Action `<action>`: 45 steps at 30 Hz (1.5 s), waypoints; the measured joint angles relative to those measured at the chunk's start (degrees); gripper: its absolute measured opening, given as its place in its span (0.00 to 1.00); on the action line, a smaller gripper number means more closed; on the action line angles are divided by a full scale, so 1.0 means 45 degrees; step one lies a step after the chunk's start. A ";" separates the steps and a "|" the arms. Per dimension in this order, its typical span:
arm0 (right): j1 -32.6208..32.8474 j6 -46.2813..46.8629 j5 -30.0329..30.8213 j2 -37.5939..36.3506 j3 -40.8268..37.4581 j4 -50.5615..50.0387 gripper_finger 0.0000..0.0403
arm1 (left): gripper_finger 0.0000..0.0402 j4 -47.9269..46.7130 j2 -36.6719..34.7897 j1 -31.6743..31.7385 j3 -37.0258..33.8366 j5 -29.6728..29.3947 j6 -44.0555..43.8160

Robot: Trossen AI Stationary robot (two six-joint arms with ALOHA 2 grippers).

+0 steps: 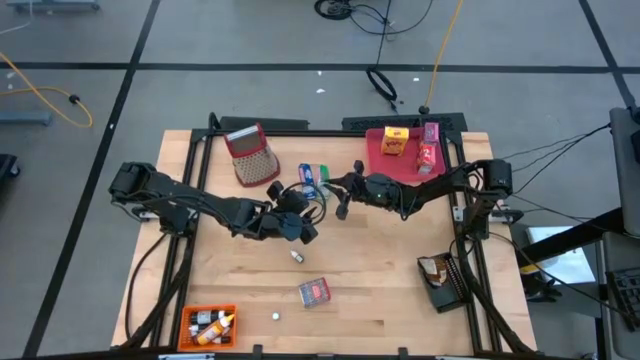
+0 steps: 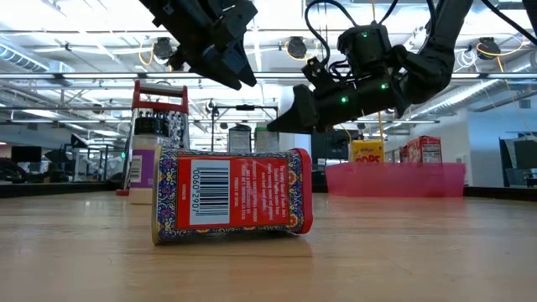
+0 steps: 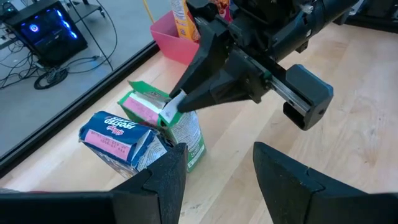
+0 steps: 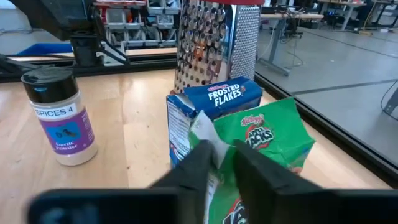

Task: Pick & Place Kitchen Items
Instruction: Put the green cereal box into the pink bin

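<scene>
In the high view the middle of the frame is crowded: the left end effector and the right end effector flank the blue packet and green packet, leaving little passage between. The grater stands just left of them, and the pink tray blocks the upper right. The lower half of the counter lies mostly open, interrupted only by the red box, a small bottle and a white piece. The orange tray fills the lower left corner and a black tray the lower right.
</scene>
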 joint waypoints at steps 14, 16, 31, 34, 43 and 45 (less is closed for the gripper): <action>0.0010 -0.0274 -0.0002 -0.0118 -0.0005 0.0025 0.00 | 0.46 -0.0140 0.0217 0.0000 0.0005 0.0035 -0.0022; 0.0010 -0.0353 0.0007 -0.0238 -0.0007 0.0024 0.00 | 0.46 -0.0122 0.0325 0.0011 0.0011 0.0024 -0.0095; 0.0165 -0.2182 0.2108 -0.4194 -0.0212 -0.3972 0.00 | 0.46 -0.0270 0.0457 0.0034 0.0010 0.0222 -0.0132; 0.0159 -0.2380 0.2376 -0.5120 -0.0363 -0.4562 0.00 | 0.46 -0.0226 0.0457 0.0034 0.0010 0.0222 -0.0164; -0.0122 -0.2755 0.4101 -0.8086 -0.1847 -0.5746 0.00 | 0.46 -0.0241 0.0457 0.0034 0.0010 0.0222 -0.0320; -0.0301 -0.2815 0.4023 -0.8778 -0.2260 -0.5820 0.00 | 0.46 -0.0246 0.0457 0.0034 0.0010 0.0222 -0.0329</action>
